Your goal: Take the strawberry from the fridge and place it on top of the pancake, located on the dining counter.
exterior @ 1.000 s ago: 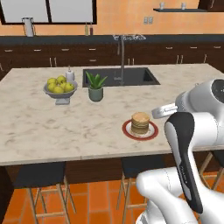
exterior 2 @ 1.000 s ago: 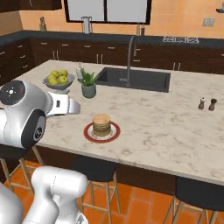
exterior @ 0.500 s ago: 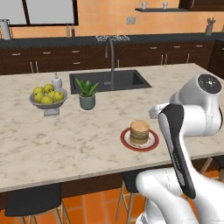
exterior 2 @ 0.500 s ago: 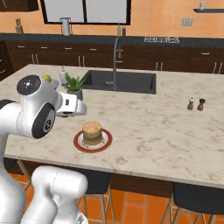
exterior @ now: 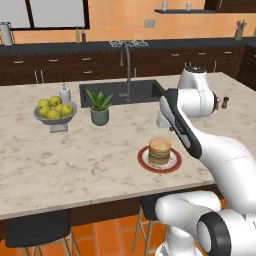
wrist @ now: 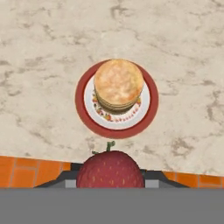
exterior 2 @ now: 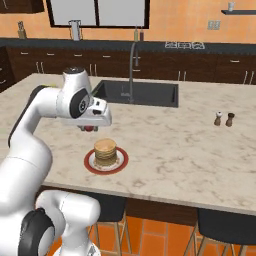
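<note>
The strawberry (wrist: 110, 168), dark red with a small green stem, sits between the fingers of my gripper (wrist: 110, 176), which is shut on it. In the right base view the gripper (exterior 2: 90, 128) hangs above the dining counter (exterior 2: 175, 142) with the strawberry (exterior 2: 90, 129) under it, a little left of and beyond the pancake (exterior 2: 105, 151). The pancake (wrist: 118, 84) is a tan stack on a white, red-rimmed plate (wrist: 81, 101), near the counter's front edge. In the left base view the pancake (exterior: 160, 150) lies just below my hand. The fridge is out of view.
On the counter's left stand a bowl of yellow-green fruit (exterior: 55, 110), a potted plant (exterior: 100, 107) and a soap bottle (exterior: 64, 93). A black sink (exterior 2: 135, 92) with a curved faucet (exterior: 127, 65) lies behind. Two shakers (exterior 2: 224, 119) stand right. Stools (exterior 2: 225, 230) sit below the front edge.
Both base views shifted at first as the base moved. The arm has stretched out over the counter, bringing the strawberry close to the pancake. The jaws stay shut.
</note>
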